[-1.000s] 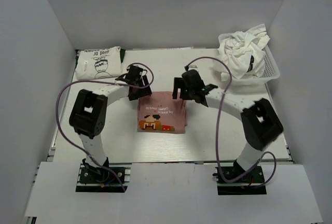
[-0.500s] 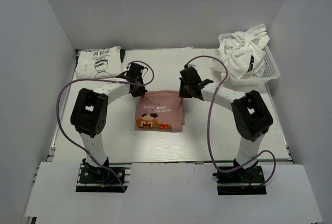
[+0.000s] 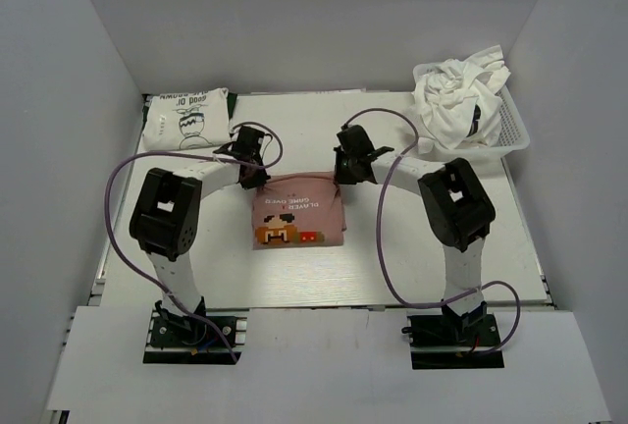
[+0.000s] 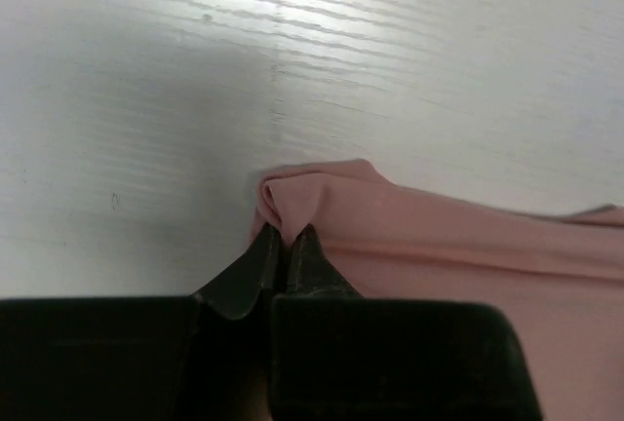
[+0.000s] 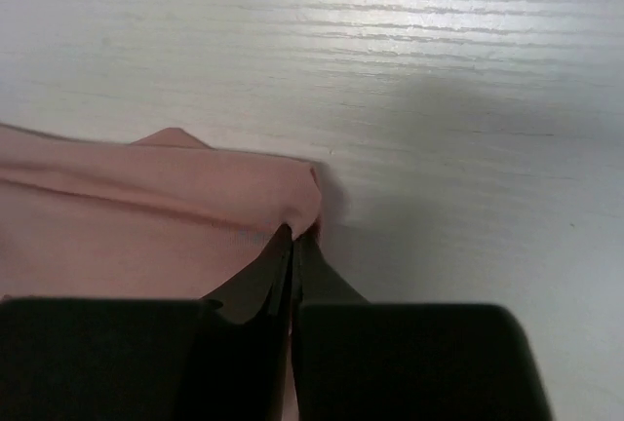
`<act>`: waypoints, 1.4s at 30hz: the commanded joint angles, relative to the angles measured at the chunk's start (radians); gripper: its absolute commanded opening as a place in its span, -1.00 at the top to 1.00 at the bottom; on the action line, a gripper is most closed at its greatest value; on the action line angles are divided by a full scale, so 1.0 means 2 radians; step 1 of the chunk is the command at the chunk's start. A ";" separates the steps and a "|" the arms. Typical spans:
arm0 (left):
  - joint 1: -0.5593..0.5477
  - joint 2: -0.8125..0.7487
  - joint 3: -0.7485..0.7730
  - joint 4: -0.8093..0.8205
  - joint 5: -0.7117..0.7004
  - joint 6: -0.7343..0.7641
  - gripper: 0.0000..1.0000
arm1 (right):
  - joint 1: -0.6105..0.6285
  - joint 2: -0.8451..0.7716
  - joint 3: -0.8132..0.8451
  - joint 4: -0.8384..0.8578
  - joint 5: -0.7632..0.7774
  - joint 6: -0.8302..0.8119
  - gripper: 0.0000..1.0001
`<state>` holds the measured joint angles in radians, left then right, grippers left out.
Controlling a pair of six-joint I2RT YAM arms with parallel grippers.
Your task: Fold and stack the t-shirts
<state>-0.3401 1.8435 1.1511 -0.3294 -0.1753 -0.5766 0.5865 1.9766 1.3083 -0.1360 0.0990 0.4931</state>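
Observation:
A dusty pink t-shirt (image 3: 294,213), folded with its pixel-face graphic up, lies mid-table. My left gripper (image 3: 253,177) is shut on its far left corner; in the left wrist view the pink cloth (image 4: 409,236) bunches up between the closed tips of the left gripper (image 4: 286,236). My right gripper (image 3: 339,175) is shut on the far right corner, and the pink fabric (image 5: 146,216) puckers at the tips of the right gripper (image 5: 294,236). A folded white t-shirt with black print (image 3: 186,118) rests at the back left.
A white basket (image 3: 512,130) at the back right holds a heap of crumpled white t-shirts (image 3: 456,95). Purple cables loop off both arms over the table (image 3: 392,267). White walls close in the sides and back.
Both grippers dropped to the pink shirt's far corners and shut on them. The shirt has slid slightly left, and the right arm has drawn in toward the centre.

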 commanded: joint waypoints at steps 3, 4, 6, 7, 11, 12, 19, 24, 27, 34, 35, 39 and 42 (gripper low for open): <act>0.024 0.016 0.047 -0.055 -0.073 -0.014 0.90 | -0.013 0.016 0.058 -0.059 -0.003 -0.004 0.48; 0.024 0.016 0.054 -0.055 -0.073 -0.014 0.67 | -0.013 0.012 0.059 -0.062 -0.003 -0.008 0.28; 0.024 0.000 0.059 -0.059 -0.067 -0.009 -0.09 | -0.012 -0.014 0.057 -0.060 -0.006 -0.015 0.16; 0.024 -0.006 0.060 -0.065 -0.067 -0.009 -0.28 | -0.011 -0.022 0.053 -0.059 -0.007 -0.017 0.05; 0.024 -0.055 0.046 -0.088 -0.062 -0.009 -0.99 | -0.010 -0.081 0.032 -0.063 -0.028 -0.039 -0.81; 0.024 -0.068 0.022 -0.088 -0.051 -0.009 -1.00 | -0.009 -0.114 0.024 -0.059 -0.030 -0.039 -0.81; 0.011 -0.179 -0.133 0.007 0.043 0.016 -1.00 | -0.007 -0.256 -0.128 -0.007 -0.072 -0.024 -0.81; 0.011 -0.174 -0.174 0.061 0.090 0.034 -1.00 | -0.006 -0.300 -0.184 0.005 -0.079 -0.019 -0.81; 0.011 -0.133 -0.161 0.044 0.085 0.034 -0.76 | -0.006 -0.318 -0.197 0.010 -0.092 -0.018 -0.81; 0.011 -0.071 -0.171 0.076 0.136 0.039 -0.25 | -0.008 -0.335 -0.212 0.036 -0.128 -0.029 -0.81; 0.011 -0.071 -0.171 0.083 0.142 0.039 -0.08 | -0.006 -0.338 -0.214 0.032 -0.132 -0.028 -0.81; 0.011 -0.057 -0.161 0.074 0.142 0.044 0.90 | -0.008 -0.349 -0.228 0.042 -0.131 -0.029 -0.81; 0.011 -0.073 -0.126 0.031 0.089 0.056 1.00 | -0.009 -0.371 -0.237 0.051 -0.125 -0.035 -0.81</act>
<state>-0.3138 1.6894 0.8742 -0.1360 0.0662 -0.5014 0.5713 1.2858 0.8509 -0.0940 -0.1387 0.4427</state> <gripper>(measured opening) 0.035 0.904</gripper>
